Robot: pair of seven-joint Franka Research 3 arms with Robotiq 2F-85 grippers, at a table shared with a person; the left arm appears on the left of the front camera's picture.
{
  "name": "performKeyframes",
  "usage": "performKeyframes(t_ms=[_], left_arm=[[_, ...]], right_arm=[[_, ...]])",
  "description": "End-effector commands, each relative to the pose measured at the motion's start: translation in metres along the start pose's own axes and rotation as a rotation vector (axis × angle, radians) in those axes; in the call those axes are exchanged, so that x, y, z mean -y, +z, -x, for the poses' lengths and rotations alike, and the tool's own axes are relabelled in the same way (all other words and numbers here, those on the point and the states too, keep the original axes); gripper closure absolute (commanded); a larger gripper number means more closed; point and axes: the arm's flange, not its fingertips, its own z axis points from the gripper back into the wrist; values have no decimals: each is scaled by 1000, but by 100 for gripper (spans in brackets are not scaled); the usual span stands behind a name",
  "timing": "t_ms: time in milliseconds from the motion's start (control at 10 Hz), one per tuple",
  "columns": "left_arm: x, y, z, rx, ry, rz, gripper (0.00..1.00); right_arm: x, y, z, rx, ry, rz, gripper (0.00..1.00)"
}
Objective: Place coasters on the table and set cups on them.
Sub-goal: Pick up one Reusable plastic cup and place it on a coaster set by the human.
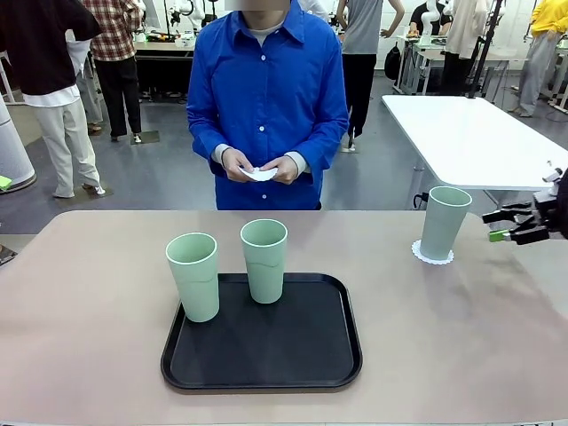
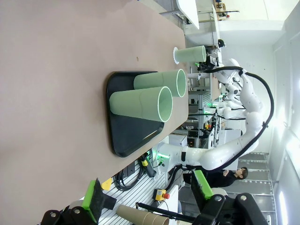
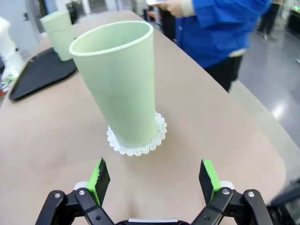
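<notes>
So, one cup is done and two are left. At the left end of the worktop point(image 1: 89, 293), the left hand point(image 2: 145, 187) is wide open with nothing in it. It is turned on its side and looks along the worktop toward the tray.

The black tray point(image 1: 262, 377) lies near the front edge, about the middle. Two green cups stand on it: the left cup point(image 1: 193, 275) by the tray's left edge and the middle cup point(image 1: 264, 260) at its back edge. They have no paper mats under them yet.

At the far edge, the person's hands point(image 1: 238, 164) hold a thin white thing point(image 1: 259, 174). I think it is more paper mats, but it is too small to tell.

Near the far right corner, the third cup point(image 1: 444, 222) stands upright in the middle of a lacy white paper mat point(image 1: 432, 256). Just beside it, at the right edge, the right hand point(image 1: 506, 226) is wide open and empty. Its fingers point at the cup but do not touch it.

I think two mats must be put down, and then two cups set on them.
</notes>
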Motion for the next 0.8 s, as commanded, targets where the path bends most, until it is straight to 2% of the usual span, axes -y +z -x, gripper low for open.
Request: performKeyframes(t_ms=[0,200,500,700], left_arm=[[1,2,2,7,-6,6,0],[1,2,2,7,-6,6,0],[1,2,2,7,-6,6,0],[1,2,2,7,-6,6,0]], right_arm=[[-56,2,-28,-68,-94,102,0],[-97,15,-49,-139,-204,217,0],[-151,25,-89,-252,-306,261,0],[-181,18,-112,-338,-310,315,0]])
